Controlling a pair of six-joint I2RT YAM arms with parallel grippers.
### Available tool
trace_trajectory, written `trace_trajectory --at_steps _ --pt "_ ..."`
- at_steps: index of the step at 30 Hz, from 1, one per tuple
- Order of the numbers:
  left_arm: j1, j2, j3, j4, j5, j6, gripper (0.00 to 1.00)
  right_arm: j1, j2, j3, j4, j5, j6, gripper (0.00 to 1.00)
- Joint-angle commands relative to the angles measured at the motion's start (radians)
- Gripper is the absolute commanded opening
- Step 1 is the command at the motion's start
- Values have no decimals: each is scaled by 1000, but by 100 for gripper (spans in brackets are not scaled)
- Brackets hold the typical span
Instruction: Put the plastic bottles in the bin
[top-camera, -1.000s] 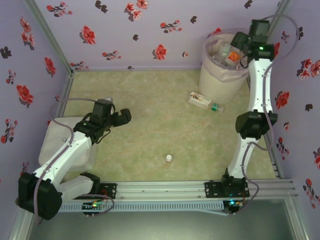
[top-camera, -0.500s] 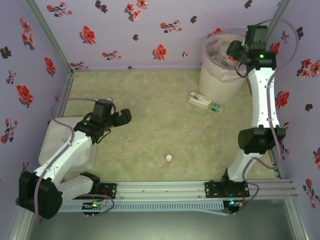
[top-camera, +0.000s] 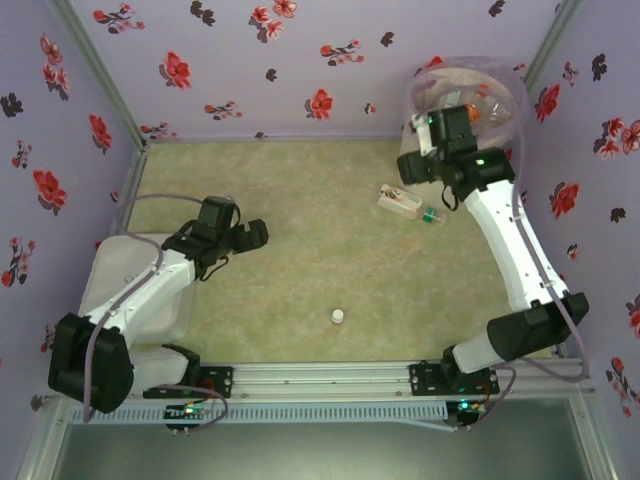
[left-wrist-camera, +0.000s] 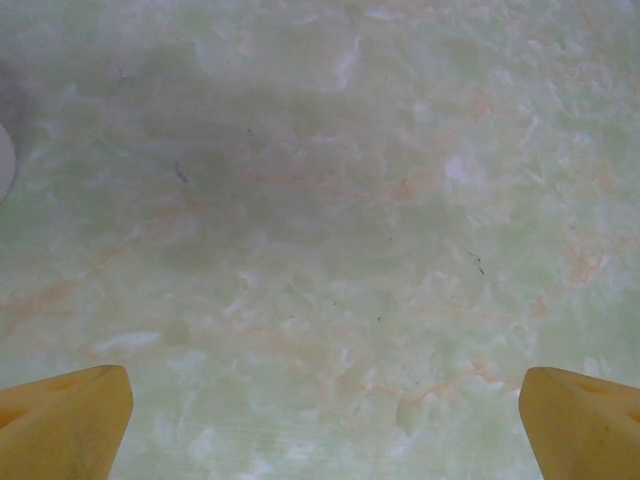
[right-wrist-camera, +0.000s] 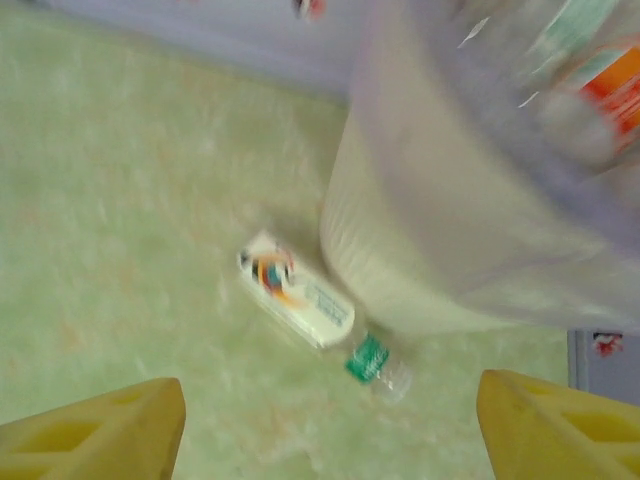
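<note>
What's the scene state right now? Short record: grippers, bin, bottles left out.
left gripper: open, empty, over the table
right gripper: open, empty, near the bin, camera facing the loose bottle
bin: far right corner, bottles inside
loose bottle: one, lying by the bin's base, green band
white cap: near front middle
white box: under left arm

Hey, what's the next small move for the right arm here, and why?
Probably lower the right gripper toward the bottle lying on the table beside the bin. The gripper stands open and empty, the bottle lies just ahead of it, and it is not yet in the bin.
</note>
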Motion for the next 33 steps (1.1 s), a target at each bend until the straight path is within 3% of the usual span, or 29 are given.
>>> trace_trajectory --at_steps 1,6,9,12,33 --pt "8 38 44 35 28 -12 100 54 37 -92 -31 20 -260 84" --pt "9 34 20 55 29 -25 100 69 143 -131 -38 97 -362 92" --pt "10 14 -11 88 25 -48 100 75 222 -122 -28 210 -401 99" --pt "10 5 -19 83 25 -48 100 81 313 -72 -52 276 -448 100" --pt "35 -27 -51 73 27 -37 100 44 636 15 140 304 -625 99"
